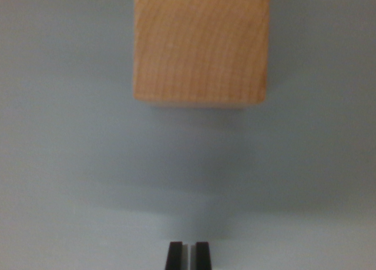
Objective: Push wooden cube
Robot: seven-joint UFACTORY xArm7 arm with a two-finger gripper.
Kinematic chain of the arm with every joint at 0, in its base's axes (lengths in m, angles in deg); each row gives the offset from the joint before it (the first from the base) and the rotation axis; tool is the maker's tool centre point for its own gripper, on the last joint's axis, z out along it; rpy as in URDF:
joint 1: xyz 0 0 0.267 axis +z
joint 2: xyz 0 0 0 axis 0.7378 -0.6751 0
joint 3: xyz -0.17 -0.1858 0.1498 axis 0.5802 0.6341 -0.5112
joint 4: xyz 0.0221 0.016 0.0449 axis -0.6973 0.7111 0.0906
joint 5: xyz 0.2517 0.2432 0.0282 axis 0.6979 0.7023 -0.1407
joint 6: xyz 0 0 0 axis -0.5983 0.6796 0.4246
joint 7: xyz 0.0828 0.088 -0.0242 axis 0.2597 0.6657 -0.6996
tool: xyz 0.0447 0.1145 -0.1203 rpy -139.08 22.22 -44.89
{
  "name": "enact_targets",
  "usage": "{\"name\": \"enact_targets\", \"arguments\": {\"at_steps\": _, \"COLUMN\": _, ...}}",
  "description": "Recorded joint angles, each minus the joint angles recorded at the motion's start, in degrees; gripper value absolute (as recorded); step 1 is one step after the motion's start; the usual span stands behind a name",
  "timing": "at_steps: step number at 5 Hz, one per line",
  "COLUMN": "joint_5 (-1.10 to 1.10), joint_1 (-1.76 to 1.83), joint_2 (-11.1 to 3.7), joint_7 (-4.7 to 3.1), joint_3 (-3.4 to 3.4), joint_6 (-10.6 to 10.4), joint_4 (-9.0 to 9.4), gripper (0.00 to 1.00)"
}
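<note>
- The wooden cube [201,45] sits at the top middle of the wrist view, its upper part cut off by the frame edge.
- Its facing side shows pale tan wood with curved grain lines, and its lower corners look slightly rounded.
- It rests on a plain pale grey bench [64,164], with a soft shadow on the surface just below its bottom edge.
- The gripper [188,255] shows at the bottom middle of the view as two black fingertips [174,256] standing side by side.
- The fingertips are nearly together, with only a thin pale slit between them and nothing held: the gripper is clenched on itself.
- The gripper is well apart from the cube, with bare bench between them.
- The cube lies roughly in line with the gripper, slightly towards the wrist view's right.
</note>
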Motion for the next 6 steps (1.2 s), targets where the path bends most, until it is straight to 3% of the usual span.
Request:
{"name": "enact_targets", "arguments": {"at_steps": 5, "joint_5": -0.01, "joint_1": 0.0, "joint_2": -0.3, "joint_7": -0.03, "joint_3": 0.02, "joint_6": 0.2, "joint_4": -0.48, "gripper": 1.0}}
{"name": "enact_targets", "arguments": {"at_steps": 6, "joint_5": -0.03, "joint_1": -0.01, "joint_2": -0.85, "joint_7": -0.09, "joint_3": 0.06, "joint_6": 0.5, "joint_4": -1.37, "gripper": 1.0}}
